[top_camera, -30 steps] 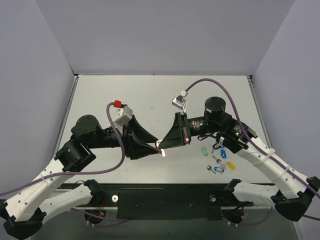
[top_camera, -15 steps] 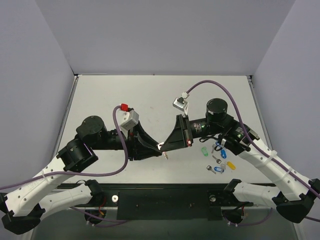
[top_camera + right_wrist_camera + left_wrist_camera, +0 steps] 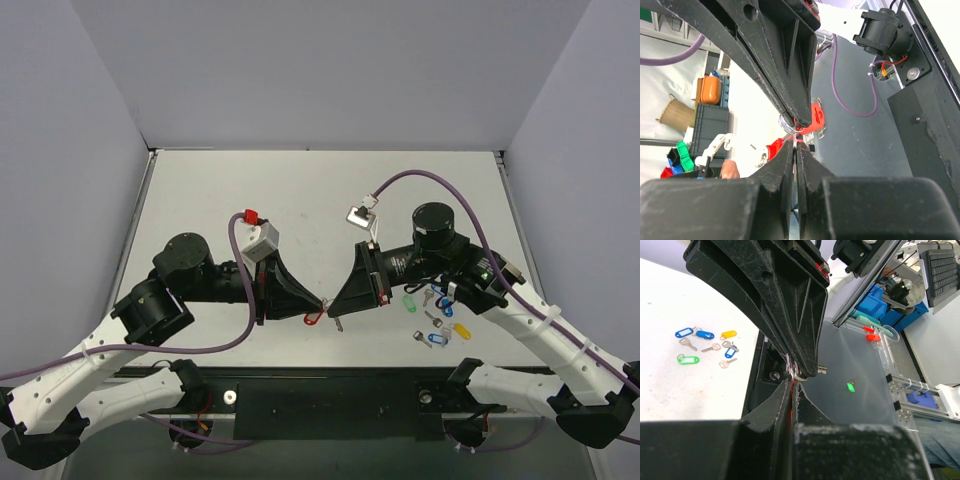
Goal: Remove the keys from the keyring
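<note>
My two grippers meet tip to tip above the table's near middle. My left gripper [image 3: 312, 308] is shut on the red keyring tag [image 3: 313, 319], which shows as a thin red strip between its fingers in the left wrist view [image 3: 789, 390]. The split ring [image 3: 795, 372] sits just past its tips [image 3: 791, 381]. My right gripper [image 3: 335, 306] is shut on the small silvery key [image 3: 338, 322]. In the right wrist view a thin metal blade [image 3: 795, 145] lies between its closed fingers [image 3: 795, 142], joined to the ring [image 3: 787, 121].
Loose keys and tags lie on the table to the right of the grippers: a green tag [image 3: 408, 302], blue tags [image 3: 446, 306] [image 3: 432, 340], a yellow tag [image 3: 461, 329]. They also show in the left wrist view, the green one [image 3: 688, 359] nearest. The black front rail [image 3: 330, 390] runs below.
Both grippers have stayed joined and moved a little lower toward the near edge. The red tag and the key now show hanging under the tips.
</note>
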Available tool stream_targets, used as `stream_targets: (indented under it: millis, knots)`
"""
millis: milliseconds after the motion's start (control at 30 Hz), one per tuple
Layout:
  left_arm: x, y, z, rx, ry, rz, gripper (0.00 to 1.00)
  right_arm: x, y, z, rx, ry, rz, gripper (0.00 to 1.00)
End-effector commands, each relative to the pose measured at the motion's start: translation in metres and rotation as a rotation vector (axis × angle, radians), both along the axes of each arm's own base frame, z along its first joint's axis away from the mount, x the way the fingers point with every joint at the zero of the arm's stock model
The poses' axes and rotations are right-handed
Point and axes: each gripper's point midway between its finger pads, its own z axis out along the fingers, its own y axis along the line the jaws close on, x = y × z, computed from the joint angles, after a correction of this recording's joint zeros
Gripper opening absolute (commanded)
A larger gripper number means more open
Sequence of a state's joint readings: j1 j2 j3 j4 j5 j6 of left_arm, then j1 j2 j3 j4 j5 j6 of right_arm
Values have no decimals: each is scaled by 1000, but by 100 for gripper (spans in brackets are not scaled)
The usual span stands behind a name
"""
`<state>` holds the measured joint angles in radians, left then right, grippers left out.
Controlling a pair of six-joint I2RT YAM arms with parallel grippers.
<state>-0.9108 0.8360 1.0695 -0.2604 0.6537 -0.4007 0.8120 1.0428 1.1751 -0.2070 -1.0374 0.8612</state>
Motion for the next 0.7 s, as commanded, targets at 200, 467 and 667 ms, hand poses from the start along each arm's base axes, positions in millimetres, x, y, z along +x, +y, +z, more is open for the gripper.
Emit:
stream_targets:
  millis: [200,467,667]
  knots:
    - [-3,0,46,-132,20,8,0,-13,-5,2,8,-114,35,0]
    - [4,-7,33,-93,162,37,0,-10,-7,6,21,-179,8,0]
    - [13,-8,20,-18,224,100,0,-9,-12,4,-10,-199,-10,0]
